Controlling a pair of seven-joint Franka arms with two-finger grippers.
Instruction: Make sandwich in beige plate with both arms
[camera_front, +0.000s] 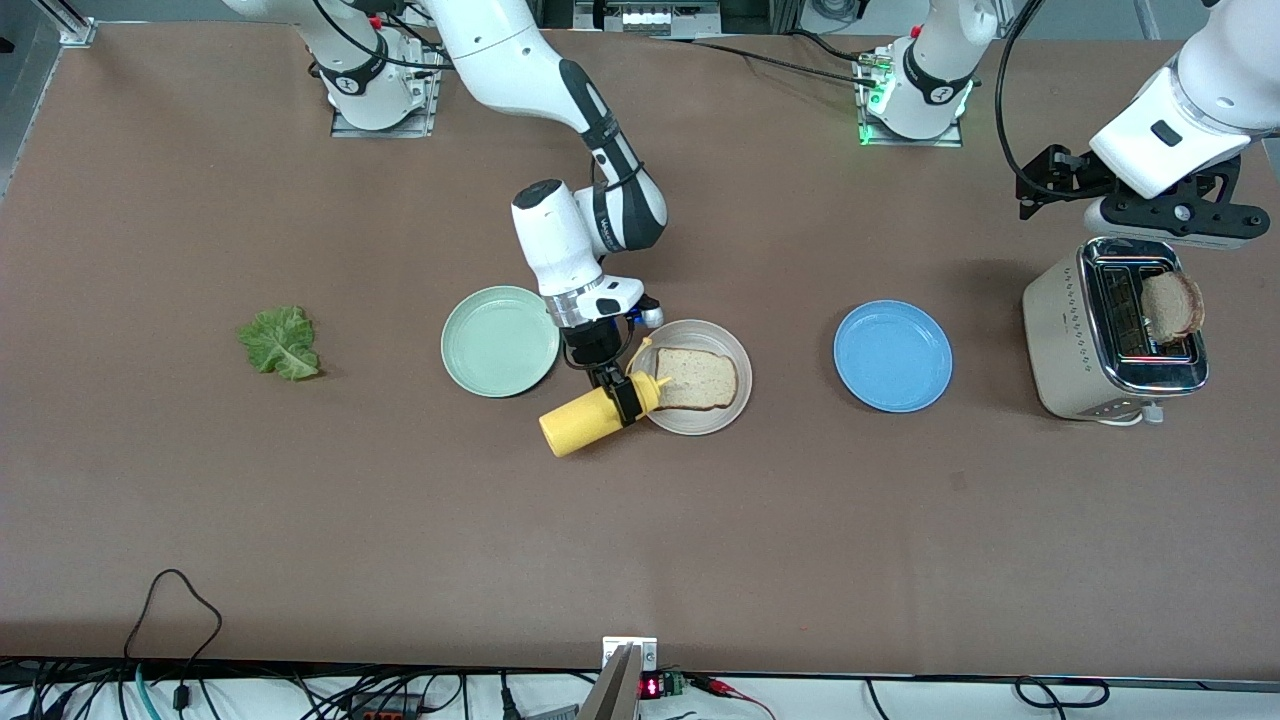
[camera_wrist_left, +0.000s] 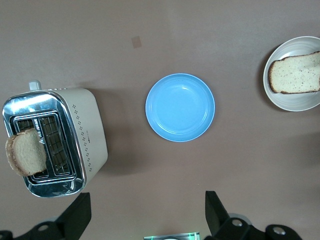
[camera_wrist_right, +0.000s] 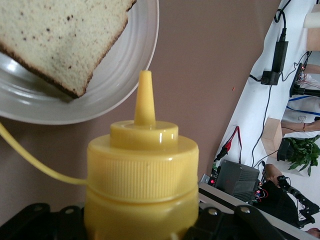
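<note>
The beige plate sits mid-table with one bread slice on it; both show in the left wrist view, plate and slice, and in the right wrist view, plate and slice. My right gripper is shut on a yellow mustard bottle, tilted with its nozzle at the plate's rim. A second bread slice stands in the toaster. My left gripper is open and empty above the toaster. A lettuce leaf lies toward the right arm's end.
A mint-green plate lies beside the beige plate toward the right arm's end. A blue plate lies between the beige plate and the toaster, also in the left wrist view. Cables run along the table's near edge.
</note>
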